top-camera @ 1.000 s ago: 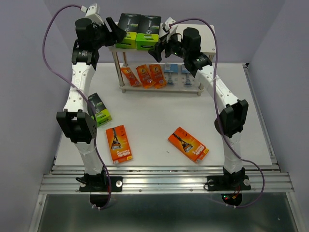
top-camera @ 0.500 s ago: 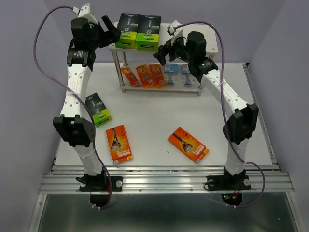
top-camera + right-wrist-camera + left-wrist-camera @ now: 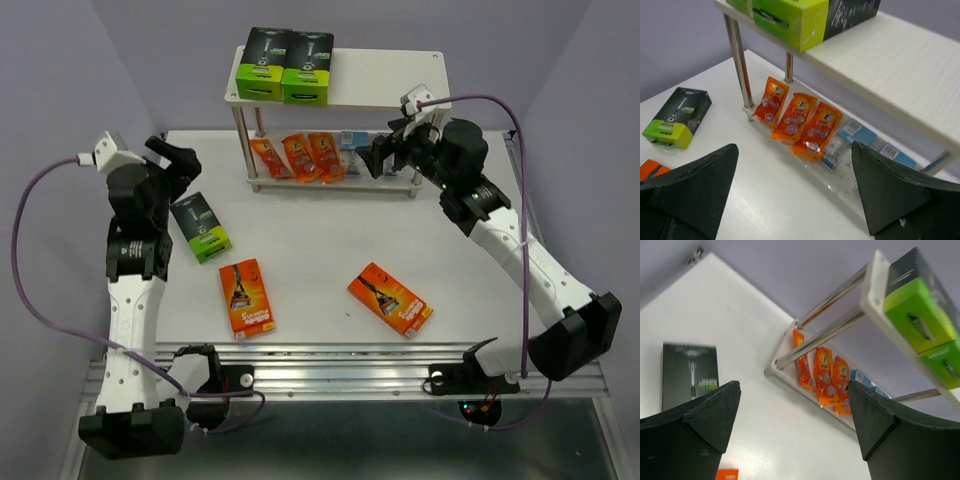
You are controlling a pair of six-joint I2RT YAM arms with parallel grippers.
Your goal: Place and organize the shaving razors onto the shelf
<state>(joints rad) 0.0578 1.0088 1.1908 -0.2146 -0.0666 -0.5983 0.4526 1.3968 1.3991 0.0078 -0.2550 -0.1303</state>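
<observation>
The shelf (image 3: 385, 92) stands at the back with two black-and-lime boxes (image 3: 286, 65) on its top board. Three orange foil packets (image 3: 300, 155) and blue blister packs (image 3: 352, 140) lie on its lower board. On the table lie one black-and-lime box (image 3: 201, 227) and two flat orange boxes (image 3: 246, 296) (image 3: 390, 298). My left gripper (image 3: 180, 160) is open and empty, just behind the loose black-and-lime box (image 3: 690, 375). My right gripper (image 3: 385, 155) is open and empty in front of the lower tier's right end, facing the packets (image 3: 797, 117) and blister packs (image 3: 855, 135).
The right half of the shelf's top board (image 3: 890, 65) is bare. The table (image 3: 320, 240) is white with a metal rail along its near edge (image 3: 340, 375). Grey walls close in the back and sides.
Both arms have pulled away from the shelf top. The left gripper swung down and left toward the loose black-and-lime box. The right gripper moved to the lower tier's right side.
</observation>
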